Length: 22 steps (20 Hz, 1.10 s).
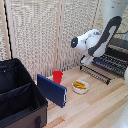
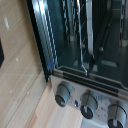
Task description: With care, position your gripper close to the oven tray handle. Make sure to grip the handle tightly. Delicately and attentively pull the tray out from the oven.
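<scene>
Wire tray [image 1: 111,64] inside oven [image 1: 121,48], nothing on it

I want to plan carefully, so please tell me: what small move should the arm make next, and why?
Probably ease the tool down toward the oven tray handle. In the exterior view the tool hangs just above the front bar of the open oven door and seems not to hold it; whether its jaws are open is unclear. The wrist view shows only the oven front, no fingers.
</scene>
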Available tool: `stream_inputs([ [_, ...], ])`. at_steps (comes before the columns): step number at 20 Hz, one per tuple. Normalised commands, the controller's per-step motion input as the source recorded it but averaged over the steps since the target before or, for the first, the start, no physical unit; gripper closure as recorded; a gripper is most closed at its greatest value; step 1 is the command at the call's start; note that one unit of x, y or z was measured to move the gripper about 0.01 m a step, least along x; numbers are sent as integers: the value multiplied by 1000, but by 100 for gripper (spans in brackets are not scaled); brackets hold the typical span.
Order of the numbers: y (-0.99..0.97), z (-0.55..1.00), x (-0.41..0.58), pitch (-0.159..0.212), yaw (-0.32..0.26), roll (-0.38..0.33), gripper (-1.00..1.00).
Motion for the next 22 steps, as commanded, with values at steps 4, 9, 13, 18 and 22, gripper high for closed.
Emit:
stream_inputs([
  [4,-700,-164,49,11,69,-39,-100],
  [9,-775,-83,12,12,113,-3,-100],
  [13,-587,0,23,28,142,1,-100],
  [18,-414,0,53,30,81,0,100],
  [22,-287,0,33,16,79,-10,100],
])
